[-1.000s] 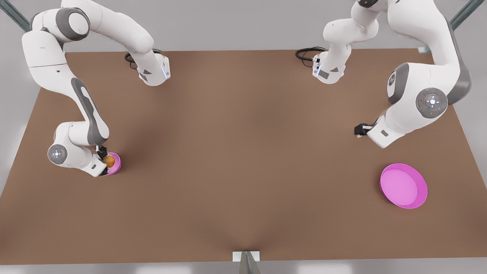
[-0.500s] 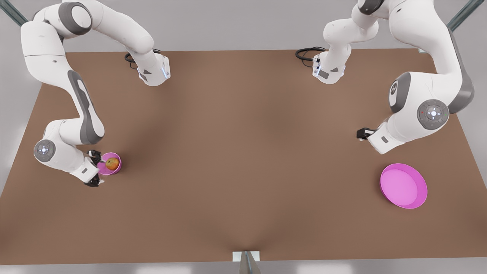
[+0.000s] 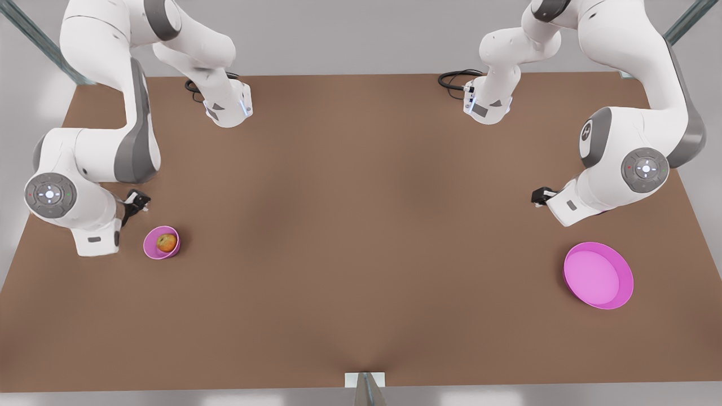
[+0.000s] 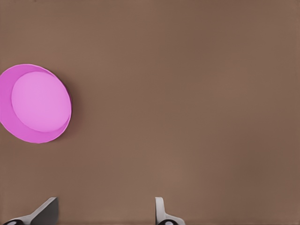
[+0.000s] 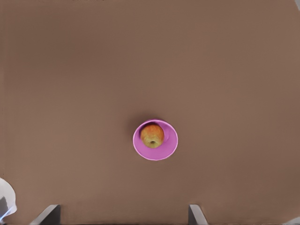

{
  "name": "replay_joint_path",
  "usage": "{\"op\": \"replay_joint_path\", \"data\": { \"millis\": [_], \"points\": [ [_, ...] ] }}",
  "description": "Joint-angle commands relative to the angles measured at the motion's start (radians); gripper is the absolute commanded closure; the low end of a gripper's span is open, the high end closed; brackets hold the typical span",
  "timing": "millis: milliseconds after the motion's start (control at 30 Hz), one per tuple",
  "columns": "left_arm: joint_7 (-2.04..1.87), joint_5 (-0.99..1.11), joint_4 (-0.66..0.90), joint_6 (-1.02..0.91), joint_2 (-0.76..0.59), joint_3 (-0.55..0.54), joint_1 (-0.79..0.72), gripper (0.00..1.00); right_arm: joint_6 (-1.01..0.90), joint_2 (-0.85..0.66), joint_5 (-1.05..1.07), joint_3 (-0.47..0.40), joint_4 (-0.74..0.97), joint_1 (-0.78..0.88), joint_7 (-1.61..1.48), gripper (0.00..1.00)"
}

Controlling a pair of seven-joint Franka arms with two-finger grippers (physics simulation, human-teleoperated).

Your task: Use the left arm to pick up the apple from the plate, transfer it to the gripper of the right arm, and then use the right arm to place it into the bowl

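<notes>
In the front view the apple (image 3: 166, 242) rests inside the bowl (image 3: 161, 242), so placement appears done, and the right gripper (image 3: 137, 201) hangs just beside it. The left wrist view adds the empty plate (image 4: 35, 103) and the left gripper (image 4: 105, 212) spread, holding nothing. The right wrist view shows the right gripper's fingers (image 5: 196, 215) apart, released above the apple.

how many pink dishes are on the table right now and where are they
2. The small deep bowl sits near the front view's left edge with the apple inside it. The wide shallow plate lies bare near the front view's right edge.
</notes>
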Motion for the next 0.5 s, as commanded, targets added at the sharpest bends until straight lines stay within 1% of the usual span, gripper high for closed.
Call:
{"op": "replay_joint_path", "data": {
  "millis": [0,67,467],
  "points": [
    [0.061,0.001,0.000,-0.001,-0.001,-0.001,-0.001,0.00,-0.093,-0.078,0.130,-0.040,-0.071,0.010,0.799,0.00],
    [0.061,0.002,0.000,-0.001,-0.001,-0.001,-0.001,0.00,-0.093,-0.109,0.167,-0.061,-0.088,0.013,0.803,0.00],
    [0.059,0.001,0.001,-0.007,-0.001,-0.002,-0.007,0.00,-0.092,-0.106,0.167,-0.087,-0.088,0.024,0.817,0.00]
  ]
}}
